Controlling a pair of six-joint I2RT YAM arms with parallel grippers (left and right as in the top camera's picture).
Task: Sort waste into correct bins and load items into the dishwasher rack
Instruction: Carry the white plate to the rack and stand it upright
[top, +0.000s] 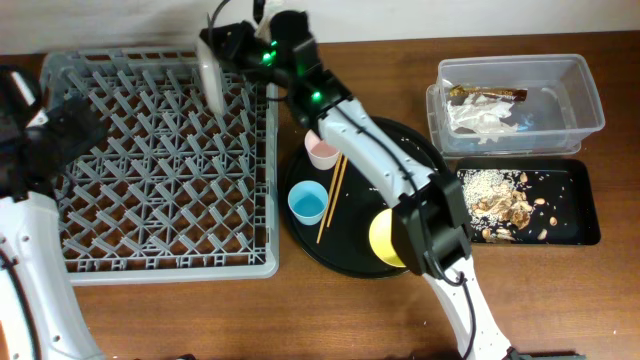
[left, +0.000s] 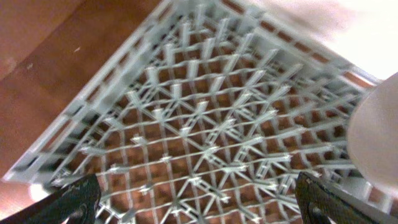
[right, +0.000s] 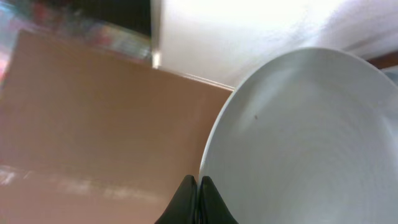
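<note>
My right gripper (top: 222, 50) is shut on the rim of the pale grey plate (top: 211, 72) and holds it on edge over the far right part of the grey dishwasher rack (top: 150, 250). The right wrist view shows the shut jaws (right: 198, 183) pinching the plate (right: 311, 143). My left gripper (top: 62, 125) is open and empty above the rack's left side. Its wrist view (left: 199, 211) shows the rack lattice (left: 186, 124) and the plate (left: 376, 130) at the right edge.
A round black tray (top: 345, 255) holds a pink cup (top: 322, 150), a blue cup (top: 307, 202), chopsticks (top: 332, 200) and a yellow bowl (top: 385, 238). A clear tub (top: 590, 100) holds tissue (top: 480, 120) and a brown wrapper (top: 487, 94). A black rectangular tray (top: 585, 200) holds food scraps (top: 505, 205).
</note>
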